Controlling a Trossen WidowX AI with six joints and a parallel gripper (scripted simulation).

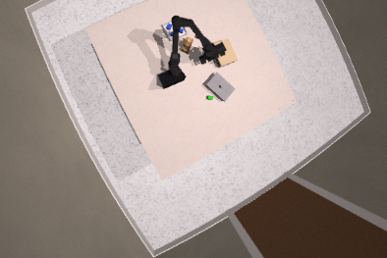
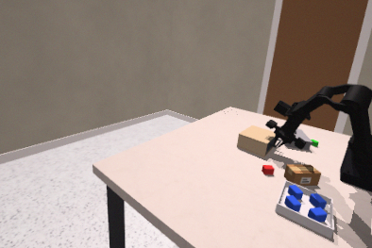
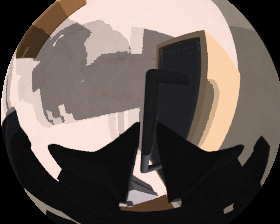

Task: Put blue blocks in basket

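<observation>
The basket (image 2: 303, 223), a low white tray-like one, stands upright with several blue blocks (image 2: 317, 214) (image 1: 169, 25) inside. The tan drawer cabinet (image 1: 229, 53) (image 2: 253, 140) (image 3: 222, 85) has its dark drawer front (image 3: 180, 95) flush in its frame, so the drawer looks shut. My gripper (image 1: 213, 53) (image 2: 279, 142) (image 3: 148, 126) is slightly open, its fingertips on either side of the dark drawer handle (image 3: 151, 95) with narrow gaps. The grey box (image 1: 226, 85) has its lid on; its inside is hidden.
A small brown cardboard box (image 1: 187, 44) (image 2: 302, 175) (image 3: 50, 30) stands between the basket and the cabinet. A red block (image 2: 268, 170) lies near it. A green block (image 1: 209, 97) (image 2: 314, 142) lies beside the grey box.
</observation>
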